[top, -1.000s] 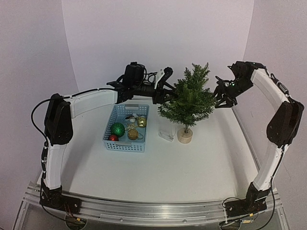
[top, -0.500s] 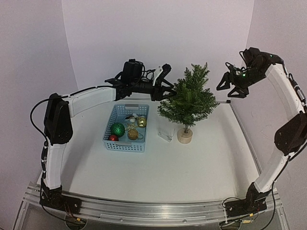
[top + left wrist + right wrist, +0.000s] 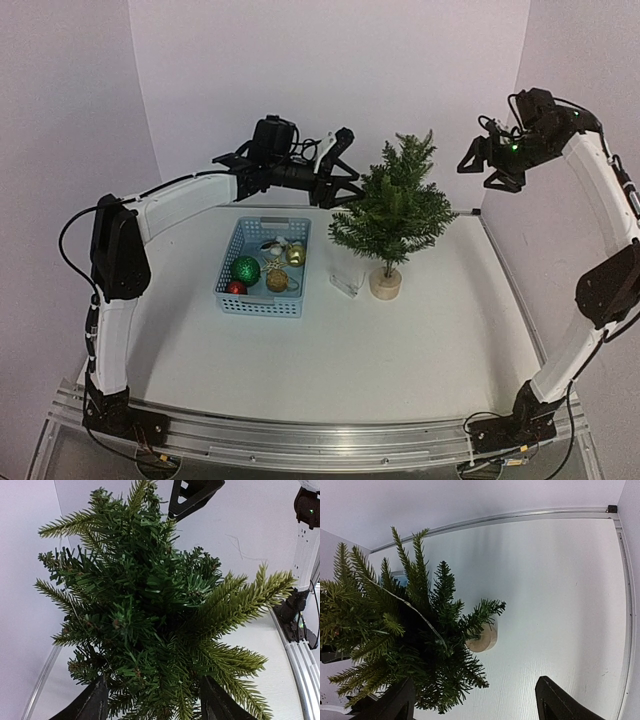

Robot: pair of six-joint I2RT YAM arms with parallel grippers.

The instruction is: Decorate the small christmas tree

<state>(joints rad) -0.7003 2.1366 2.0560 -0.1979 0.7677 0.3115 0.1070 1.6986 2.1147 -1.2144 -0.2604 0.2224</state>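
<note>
- The small christmas tree (image 3: 392, 208) stood upright on the worktop (image 3: 400, 350).
- The left hand (image 3: 350, 172), fingers spread, hung at its 10 o'clock edge.
- The right hand (image 3: 480, 172), fingers apart, hovered clear at its 2 o'clock.
- A blue basket (image 3: 258, 304) sat at its 8 o'clock.

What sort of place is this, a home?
Probably a robot test booth, not a home: the left arm and right arm bolted to a metal rail, plain walls close around the white table, only the small christmas tree, a small clear item and a blue basket of baubles set out.
</note>
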